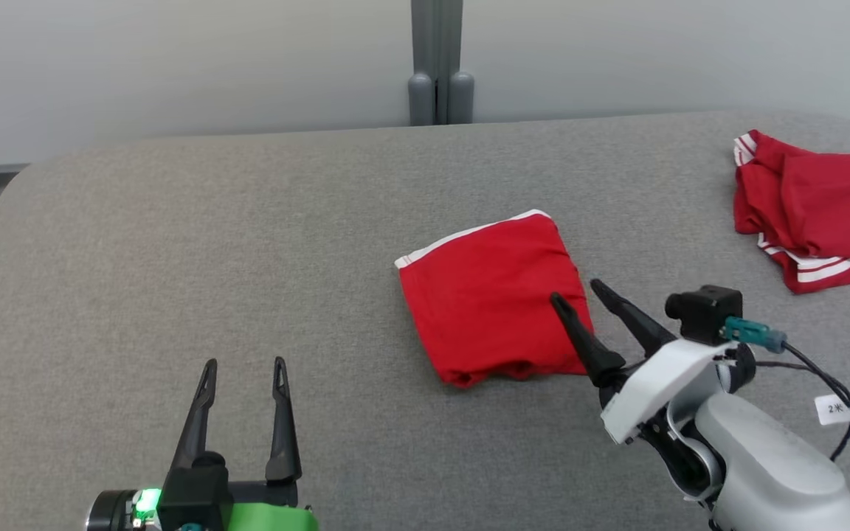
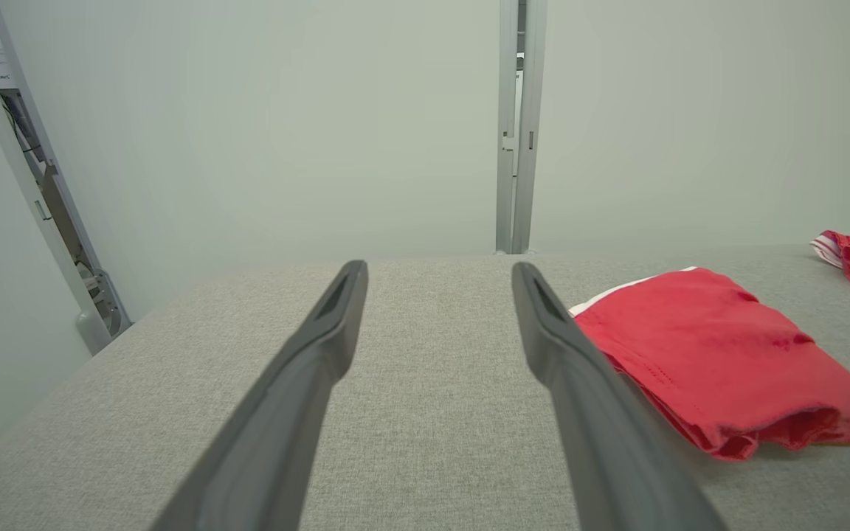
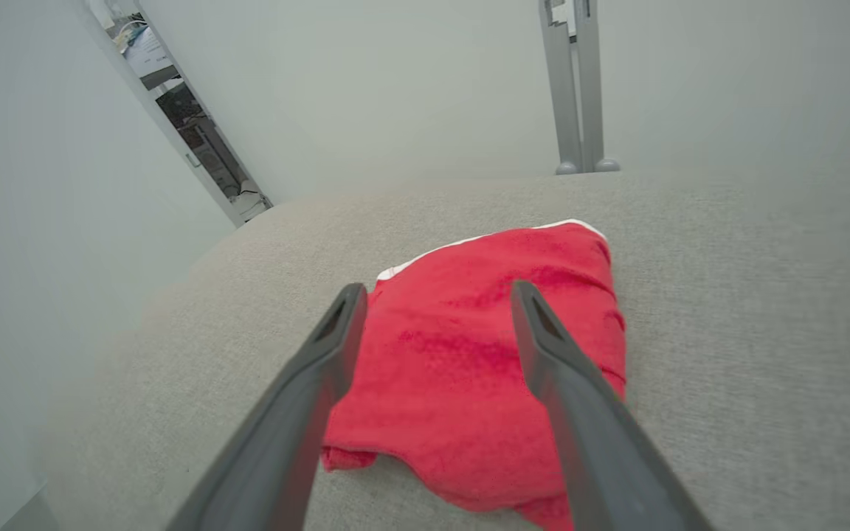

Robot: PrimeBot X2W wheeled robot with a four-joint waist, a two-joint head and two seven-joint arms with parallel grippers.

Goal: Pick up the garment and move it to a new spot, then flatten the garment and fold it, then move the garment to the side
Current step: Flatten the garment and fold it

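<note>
Your right gripper point(image 1: 574, 290), jaws parted, points across the right edge of the folded red garment point(image 1: 488, 295); your left gripper point(image 1: 244, 362), jaws also apart, hangs over the grey tabletop point(image 1: 174, 243).

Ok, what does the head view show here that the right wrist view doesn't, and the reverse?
Head view extra: the left gripper, jaws open, and a second crumpled red garment at the far right. Right wrist view extra: cluttered shelving at upper left. Shared: the folded red garment, the right gripper open at its right edge, the grey table.
</note>
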